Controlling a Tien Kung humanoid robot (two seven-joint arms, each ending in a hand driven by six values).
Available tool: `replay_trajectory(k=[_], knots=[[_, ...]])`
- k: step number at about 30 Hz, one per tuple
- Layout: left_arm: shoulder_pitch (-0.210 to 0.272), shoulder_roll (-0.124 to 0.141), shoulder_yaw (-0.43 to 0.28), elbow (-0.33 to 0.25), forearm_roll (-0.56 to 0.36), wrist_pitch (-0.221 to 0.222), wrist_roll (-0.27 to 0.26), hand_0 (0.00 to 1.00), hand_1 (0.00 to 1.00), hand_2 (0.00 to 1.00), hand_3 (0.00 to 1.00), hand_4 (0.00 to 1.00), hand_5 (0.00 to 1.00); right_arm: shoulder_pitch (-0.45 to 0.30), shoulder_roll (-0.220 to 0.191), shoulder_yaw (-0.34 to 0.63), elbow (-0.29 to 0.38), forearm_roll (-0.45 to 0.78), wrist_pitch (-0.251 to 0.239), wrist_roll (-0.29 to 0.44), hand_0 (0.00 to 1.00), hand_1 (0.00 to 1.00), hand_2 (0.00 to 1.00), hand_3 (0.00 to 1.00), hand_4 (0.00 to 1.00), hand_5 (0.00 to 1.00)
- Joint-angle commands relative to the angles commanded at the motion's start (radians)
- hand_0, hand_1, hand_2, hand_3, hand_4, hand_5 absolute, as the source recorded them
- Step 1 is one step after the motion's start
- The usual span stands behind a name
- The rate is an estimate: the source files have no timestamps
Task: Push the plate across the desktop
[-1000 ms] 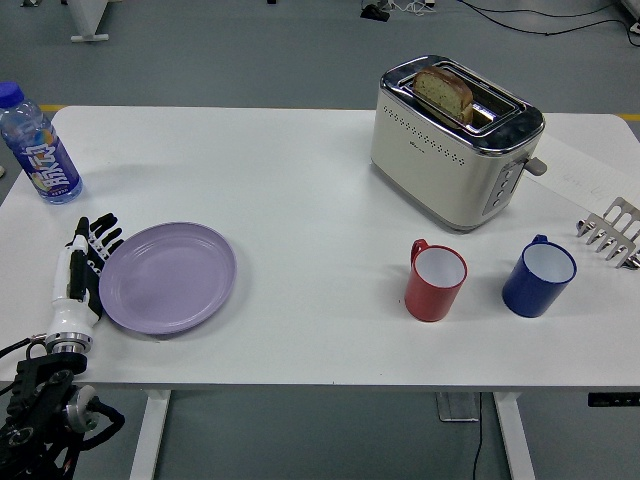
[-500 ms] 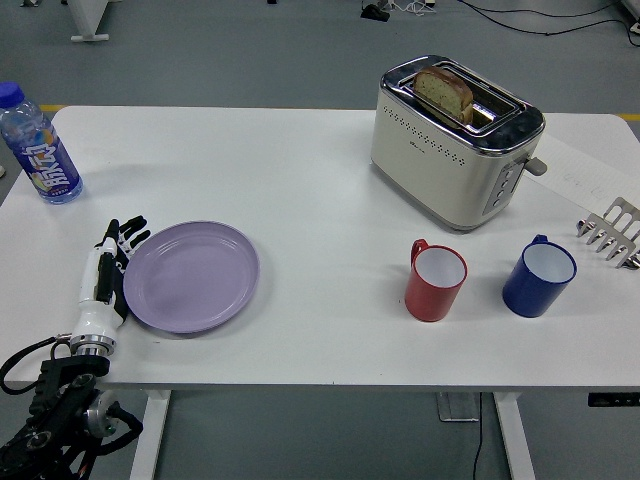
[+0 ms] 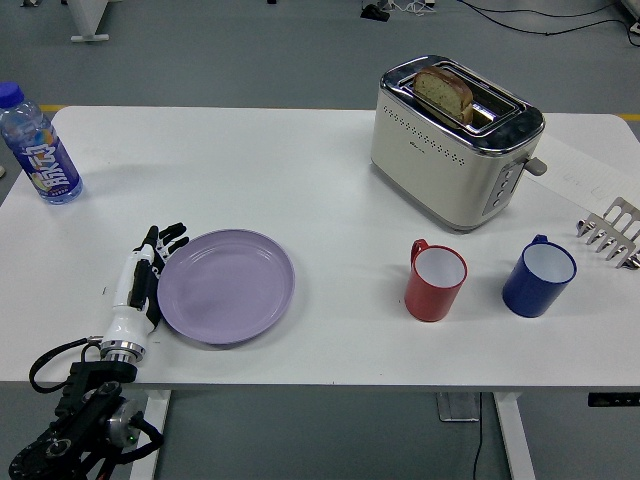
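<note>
A lilac plate (image 3: 227,285) lies flat on the white table (image 3: 300,180), left of the middle and near the front edge. My left hand (image 3: 148,270) comes in from the lower left with its fingers straight and held together. It stands edge-on against the plate's left rim and holds nothing. The right arm is out of view.
A red mug (image 3: 435,281) and a blue mug (image 3: 539,276) stand to the right of the plate. A cream toaster (image 3: 455,140) with bread in it stands behind them. A water bottle (image 3: 38,149) is at the far left. A metal rack (image 3: 612,232) is at the right edge.
My left hand has moved to the right along the table. The plate has slid right ahead of it, toward the red mug.
</note>
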Motion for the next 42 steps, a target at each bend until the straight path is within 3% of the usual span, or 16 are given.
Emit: replay_trajectory(k=[12,27,34,42], knots=[[0.002,0.0,0.151,-0.035,-0.02,0.0,0.0,0.754,0.794,0.802,0.691,0.585,0.998,-0.007,-0.002,0.001,0.0,0.0,-0.001,0.001,0.653,0.614,0.685,0.627,0.222,0.145],[-0.012,0.004,0.227,-0.051,-0.026,-0.005,0.001,0.752,0.791,0.798,0.688,0.584,0.998,-0.009,-0.003,0.004,0.0,-0.003,-0.002,0.001,0.652,0.614,0.685,0.627,0.221,0.14],[-0.01,0.0,0.171,-0.053,-0.007,0.002,0.002,0.751,0.791,0.799,0.686,0.581,0.998,-0.009,-0.002,0.005,0.0,-0.002,-0.002,0.001,0.652,0.613,0.685,0.627,0.223,0.14],[-0.008,0.0,0.001,-0.085,0.099,0.014,0.027,0.744,0.781,0.789,0.681,0.585,0.998,-0.01,-0.003,0.008,0.0,-0.005,-0.002,0.001,0.652,0.613,0.685,0.627,0.223,0.138]])
